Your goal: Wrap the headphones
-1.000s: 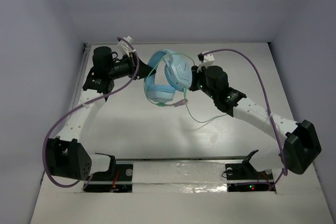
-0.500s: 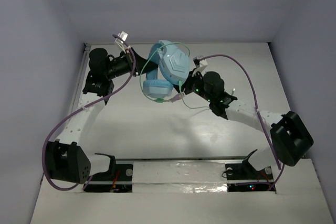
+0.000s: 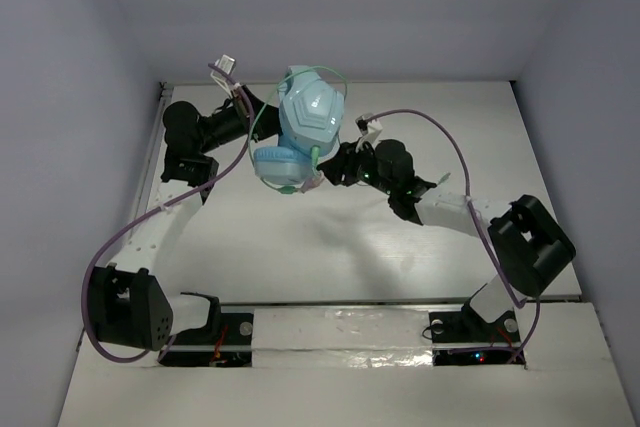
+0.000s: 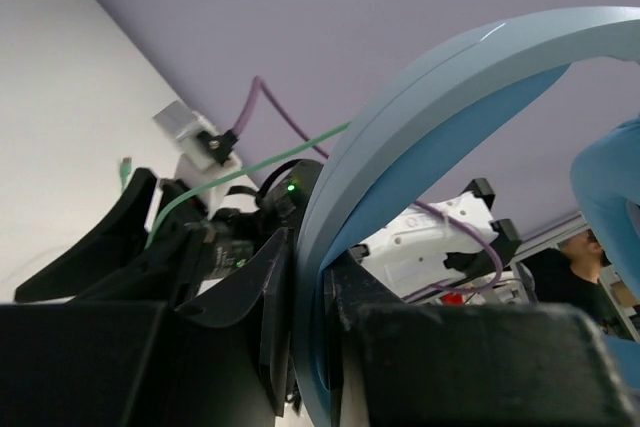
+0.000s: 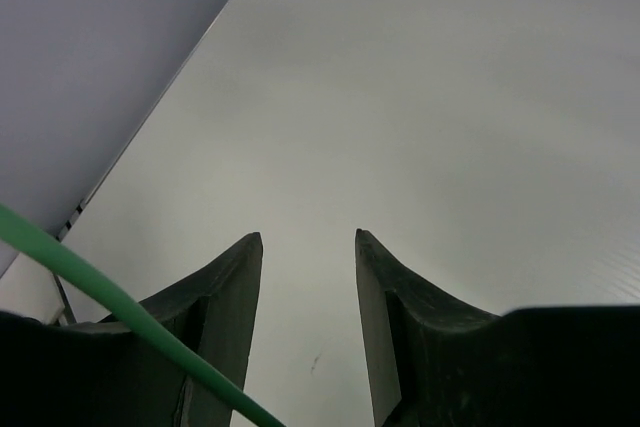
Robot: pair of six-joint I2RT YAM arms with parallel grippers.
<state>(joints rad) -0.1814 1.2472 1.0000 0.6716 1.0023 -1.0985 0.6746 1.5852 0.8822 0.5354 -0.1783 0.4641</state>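
The light blue headphones (image 3: 310,117) hang above the back of the table, one faceted earcup facing up and a round pad (image 3: 280,165) below it. My left gripper (image 3: 264,109) is shut on the headband (image 4: 420,97), which runs up between its jaws (image 4: 310,247). The thin green cable (image 3: 258,119) loops around the earcups. Just right of the lower pad, my right gripper (image 3: 327,171) stands open with nothing between its fingers (image 5: 308,237). The green cable (image 5: 100,292) crosses in front of its left finger.
Thick purple arm cables (image 3: 440,132) arc over both arms. The white table (image 3: 300,247) is walled by grey panels at the back and sides. A metal rail (image 3: 340,309) with the arm bases runs along the near edge.
The left arm has raised and turned the headphones toward the left. The right gripper has opened, moved left under the headphones, and the loose cable on the table has been drawn up.
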